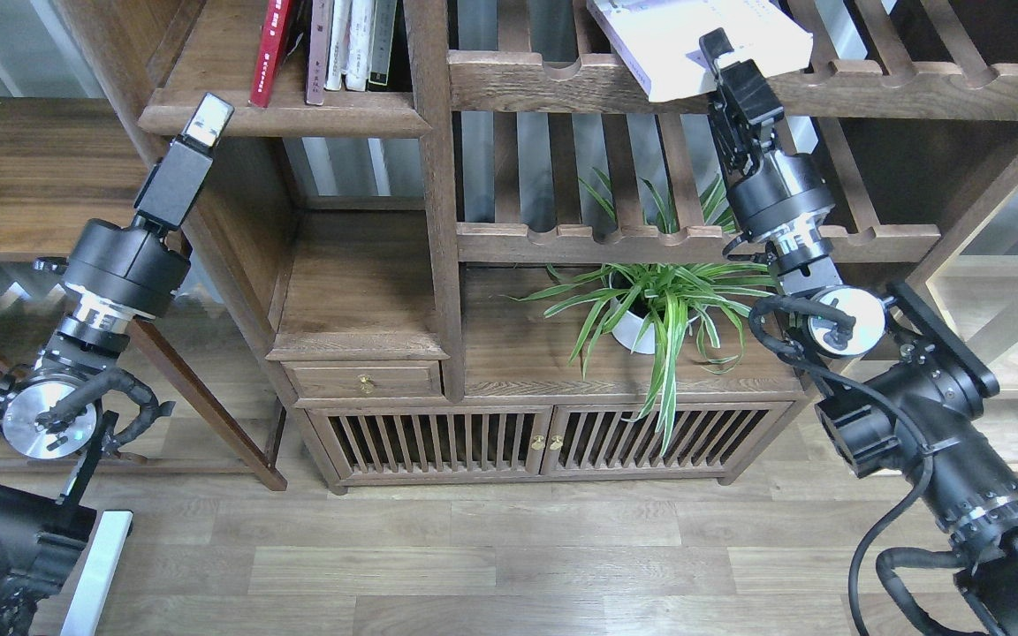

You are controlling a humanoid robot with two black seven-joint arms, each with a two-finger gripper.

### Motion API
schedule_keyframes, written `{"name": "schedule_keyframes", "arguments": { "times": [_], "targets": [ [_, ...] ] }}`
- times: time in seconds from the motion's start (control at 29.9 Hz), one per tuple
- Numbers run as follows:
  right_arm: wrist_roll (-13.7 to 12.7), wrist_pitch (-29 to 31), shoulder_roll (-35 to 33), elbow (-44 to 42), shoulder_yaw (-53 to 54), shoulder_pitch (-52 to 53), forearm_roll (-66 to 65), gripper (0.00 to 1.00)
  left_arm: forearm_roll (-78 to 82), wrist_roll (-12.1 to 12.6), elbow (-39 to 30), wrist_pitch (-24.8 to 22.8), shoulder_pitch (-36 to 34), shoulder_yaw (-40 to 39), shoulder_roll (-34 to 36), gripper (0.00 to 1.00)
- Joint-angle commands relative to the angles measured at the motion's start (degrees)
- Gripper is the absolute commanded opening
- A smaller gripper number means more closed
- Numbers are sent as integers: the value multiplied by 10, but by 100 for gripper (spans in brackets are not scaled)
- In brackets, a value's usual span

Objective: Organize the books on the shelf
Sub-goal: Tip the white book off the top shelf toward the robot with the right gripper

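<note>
The thick white-lavender book lies flat on the slatted rack at 1 o'clock, its near corner hanging over the scalloped front rail. Our right gripper is at that corner, jaws clamped on the book's edge as far as we can see; one finger shows above the cover, the other is hidden.

The red book and the maroon-brown book already stand upright on the walnut shelf at 11 o'clock, beside slim white- and black-spined books.

Our left gripper hangs just in front of that shelf's left end, seen side-on; we cannot tell how its jaws stand.

Step in hand, we judge: picking the last book off the rack. Next move calls for lifting it clear of the rail, carrying it toward 11 o'clock past the upright post, and turning it upright next to the others. The spider plant sits below, well apart.
</note>
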Motion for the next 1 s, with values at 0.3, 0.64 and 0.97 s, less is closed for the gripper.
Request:
{"name": "schedule_keyframes", "arguments": {
  "times": [0.3, 0.64, 0.97],
  "targets": [
    [-7, 9, -18, 2, -2, -9, 2, 24, 1, 1, 2, 0, -1, 1, 3, 98],
    [-6, 25, -40, 2, 11, -44, 13, 18, 1, 1, 5, 0, -1, 1, 1, 98],
    [-8, 25, -51, 7, 27, -88, 16, 19, 2, 1, 6, 0, -1, 5, 0, 98]
  ]
}}
